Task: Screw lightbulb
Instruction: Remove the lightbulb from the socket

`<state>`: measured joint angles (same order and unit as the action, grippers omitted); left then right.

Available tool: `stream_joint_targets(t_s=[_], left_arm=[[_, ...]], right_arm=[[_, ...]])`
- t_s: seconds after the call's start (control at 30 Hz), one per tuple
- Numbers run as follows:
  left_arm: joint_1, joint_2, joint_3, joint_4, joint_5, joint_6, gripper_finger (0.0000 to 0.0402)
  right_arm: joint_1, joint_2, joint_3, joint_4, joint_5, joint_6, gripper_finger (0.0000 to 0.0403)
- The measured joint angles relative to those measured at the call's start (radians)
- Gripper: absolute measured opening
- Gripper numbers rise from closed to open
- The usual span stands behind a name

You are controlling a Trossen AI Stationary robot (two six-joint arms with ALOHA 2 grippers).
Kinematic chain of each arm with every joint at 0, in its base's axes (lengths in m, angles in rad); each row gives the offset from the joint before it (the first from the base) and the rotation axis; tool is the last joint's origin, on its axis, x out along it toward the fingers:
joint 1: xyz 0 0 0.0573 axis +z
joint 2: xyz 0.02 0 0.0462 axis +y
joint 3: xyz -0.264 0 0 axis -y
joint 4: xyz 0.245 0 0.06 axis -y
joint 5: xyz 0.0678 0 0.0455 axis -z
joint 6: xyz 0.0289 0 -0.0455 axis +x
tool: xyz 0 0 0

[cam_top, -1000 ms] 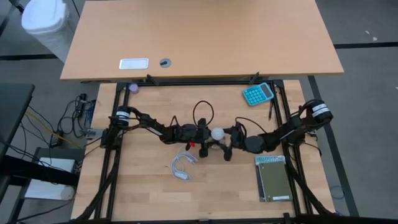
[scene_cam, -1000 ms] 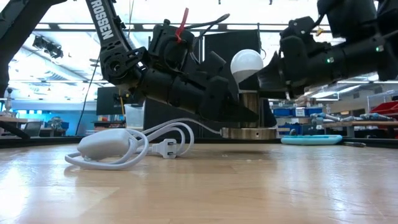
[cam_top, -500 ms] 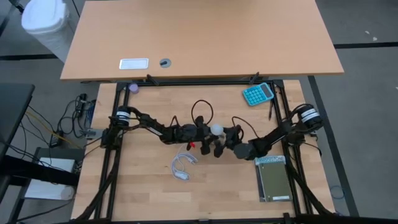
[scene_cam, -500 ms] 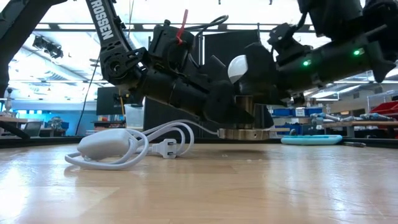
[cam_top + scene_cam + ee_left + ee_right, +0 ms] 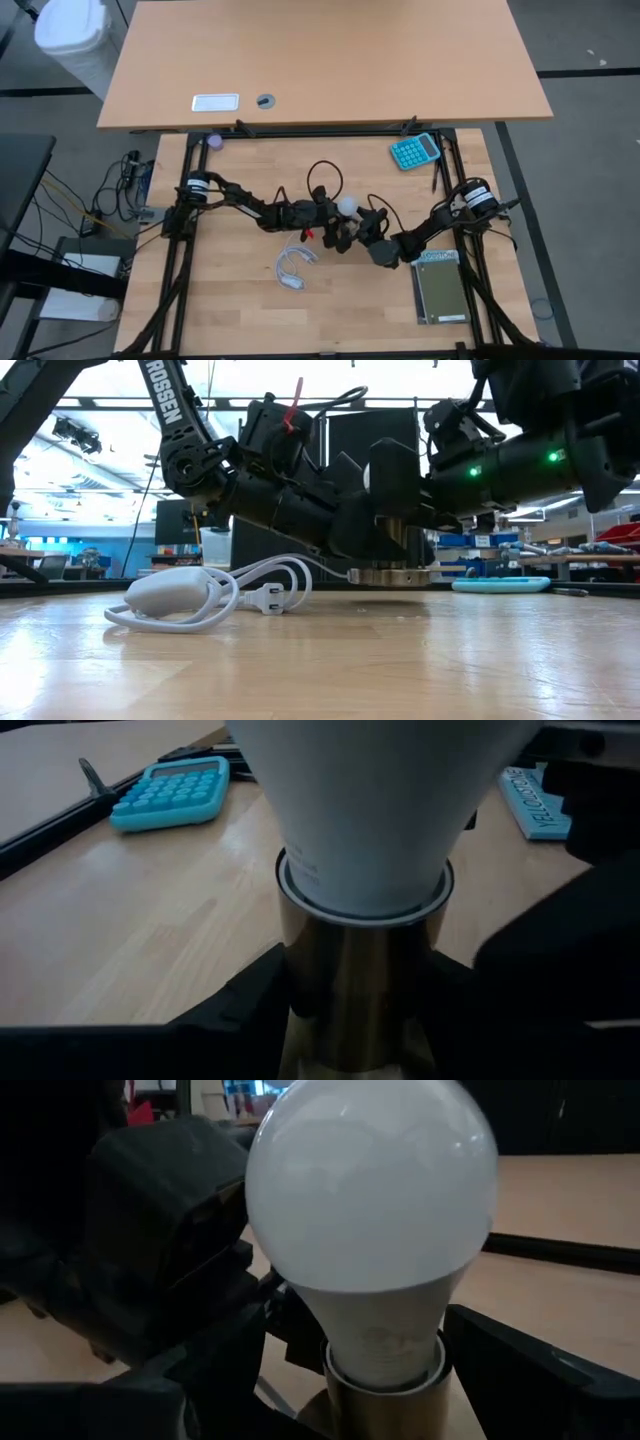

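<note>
Wooden tabletop [image 5: 250, 310] fills the lower half of the overhead view, with a second lighter desk beyond it; both our arms meet near its middle

Our right gripper [image 5: 352, 228] has its fingers spread apart on either side of the lightbulb [image 5: 372, 1210]; whether they already touch the glass we cannot tell, but in its wrist view the white globe fills the space just ahead of them. Our left gripper [image 5: 322, 222] comes in from the opposite side, fingers about half open around the brass-coloured socket [image 5: 362, 982] below the bulb, steadying it against the tabletop

The bulb stands upright, long axis vertical, its narrow neck seated in the mouth of the socket, round end up. From above, the lightbulb shows as a small white dot between the two grippers, with each arm reaching it about equally

We judge that the coming turn depends on this: the right fingers lie level with the globe and square across its upright axis, so a twist of that wrist would tip the bulb, not spin it about its own line into the thread, while the left holds the socket still

Farther out lie a coiled white cable [image 5: 293, 268] near the left arm, a teal calculator [image 5: 414, 151] toward the far right, and a dark green notebook [image 5: 440, 290] at the near right
</note>
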<state>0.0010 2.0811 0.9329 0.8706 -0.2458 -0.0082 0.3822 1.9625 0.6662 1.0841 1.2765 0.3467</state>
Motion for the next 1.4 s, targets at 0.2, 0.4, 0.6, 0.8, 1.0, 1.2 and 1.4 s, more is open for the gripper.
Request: stream_joint_targets(t_s=[0.2, 0.4, 0.6, 0.8, 1.0, 1.2, 1.4], left_arm=[[-0.001, 0.000, 0.000, 0.000, -0.010, 0.017, 0.0195], [-0.002, 0.000, 0.000, -0.003, -0.009, 0.027, 0.0195], [-0.002, 0.000, 0.000, -0.002, -0.011, 0.049, 0.0195], [-0.003, 0.000, 0.000, -0.002, -0.011, 0.057, 0.0195], [-0.003, 0.000, 0.000, -0.001, -0.008, 0.057, 0.0195], [-0.004, 0.000, 0.000, -0.001, -0.007, 0.056, 0.0195], [-0.003, 0.000, 0.000, -0.002, -0.007, 0.057, 0.0195]], right_arm=[[0.002, 0.000, 0.000, 0.014, -0.003, -0.003, 0.0307], [0.017, -0.037, -0.046, 0.036, -0.030, -0.086, 0.0307], [-0.007, -0.051, -0.091, 0.070, -0.086, -0.010, 0.0307], [-0.031, -0.051, -0.091, 0.084, -0.118, -0.007, 0.0307], [-0.046, -0.051, -0.091, 0.084, -0.120, 0.001, 0.0307], [-0.070, -0.051, -0.091, 0.075, -0.155, 0.028, 0.0300], [-0.079, -0.051, -0.090, 0.073, -0.181, 0.025, 0.0249]])
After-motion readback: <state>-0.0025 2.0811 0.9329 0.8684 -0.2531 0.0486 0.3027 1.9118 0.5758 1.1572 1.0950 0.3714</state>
